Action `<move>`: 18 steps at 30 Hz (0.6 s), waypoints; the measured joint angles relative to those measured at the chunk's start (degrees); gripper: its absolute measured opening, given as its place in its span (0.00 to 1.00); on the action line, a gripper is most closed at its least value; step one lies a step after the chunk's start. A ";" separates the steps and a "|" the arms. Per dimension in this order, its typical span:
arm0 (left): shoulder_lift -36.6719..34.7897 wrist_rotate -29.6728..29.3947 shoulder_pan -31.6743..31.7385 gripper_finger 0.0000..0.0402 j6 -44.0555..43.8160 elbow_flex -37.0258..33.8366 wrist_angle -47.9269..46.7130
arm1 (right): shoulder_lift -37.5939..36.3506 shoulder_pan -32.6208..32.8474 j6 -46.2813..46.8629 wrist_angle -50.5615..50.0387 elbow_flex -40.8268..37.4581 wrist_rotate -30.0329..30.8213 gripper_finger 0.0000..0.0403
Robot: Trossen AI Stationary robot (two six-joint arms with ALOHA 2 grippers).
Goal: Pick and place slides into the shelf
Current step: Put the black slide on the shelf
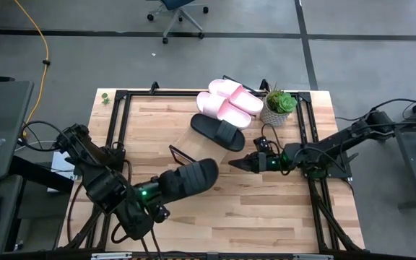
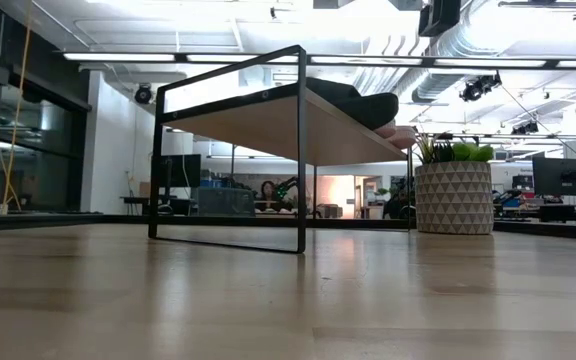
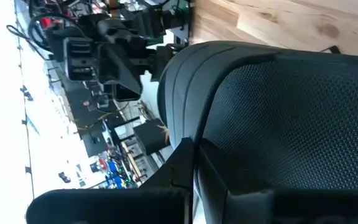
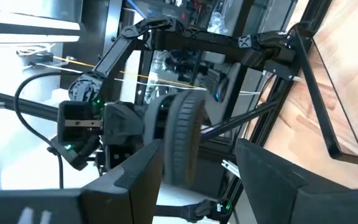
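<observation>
My left gripper (image 1: 160,191) is shut on a black slide (image 1: 190,178) over the near middle of the table. That slide fills the left wrist view (image 3: 278,118) and shows edge-on in the right wrist view (image 4: 184,140). The shelf (image 1: 191,144) slants across the table's middle. Another black slide (image 1: 217,131) and two pink slides (image 1: 230,101) lie flat on its board; the low view shows the black one (image 2: 358,100) on top. My right gripper (image 1: 237,163) hovers open right of the held slide, pointing at it, touching nothing. My left gripper holds the black slide by the end nearest my wrist (image 1: 166,186), coming from the table's near-left side and lying along the slide. One finger (image 3: 188,186) lies against the textured footbed (image 3: 247,168); the other is on the slide's other side. The slide is lifted clear, its free end toward the shelf.
A potted plant (image 1: 279,107) in a patterned pot (image 2: 453,195) stands at the shelf's far right end. A black metal frame (image 1: 309,130) runs round the table's edges. Bare planks (image 1: 251,209) lie near the front edge. An office chair stands beyond the table.
</observation>
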 joint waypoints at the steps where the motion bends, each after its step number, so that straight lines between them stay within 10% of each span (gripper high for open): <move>1: -0.04 0.01 0.00 0.00 0.52 0.02 0.49 | 0.00 0.00 -0.08 -0.08 0.20 -0.09 0.48; 18: -0.02 2.60 2.19 0.00 8.58 0.02 6.95 | 0.42 -0.37 -4.78 -13.86 9.81 -4.09 0.48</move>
